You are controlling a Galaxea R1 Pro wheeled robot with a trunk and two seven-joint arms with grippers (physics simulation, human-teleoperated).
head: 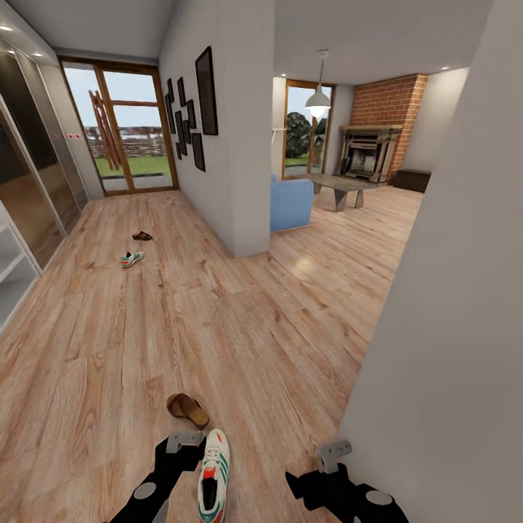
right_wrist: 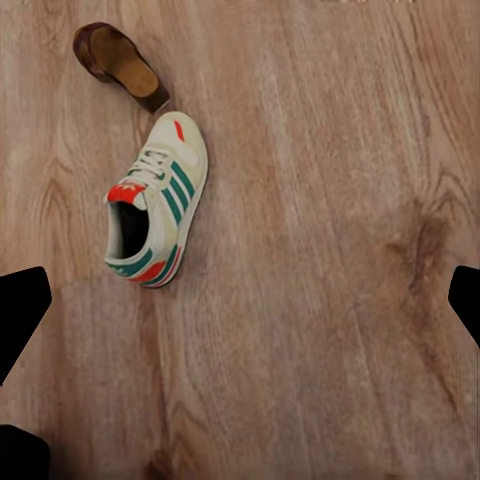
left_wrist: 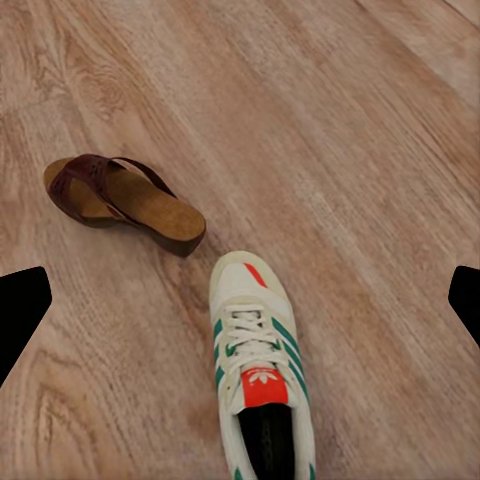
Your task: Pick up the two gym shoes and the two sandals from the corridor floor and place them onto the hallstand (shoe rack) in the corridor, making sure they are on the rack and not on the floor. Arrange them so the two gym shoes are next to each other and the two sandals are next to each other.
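At the far left edge I see a sliver of the pale rack (head: 9,272), well away from me. Further up the wood floor (head: 218,327) lie the far sandal (head: 142,235) and the far sneaker (head: 132,258) — both still to fetch. Close in, the near sandal (head: 187,409) rests just beside the toe of the near sneaker (head: 213,476), and my left gripper (head: 186,441) hangs over that shoe with its jaws spread wide, gripping nothing. My right gripper (head: 335,452) is off to the side, also released. I judge I'm at the first pickup — next I lower the left arm and close across the sneaker. Its tongue shows a small logo; I can't read any lettering.
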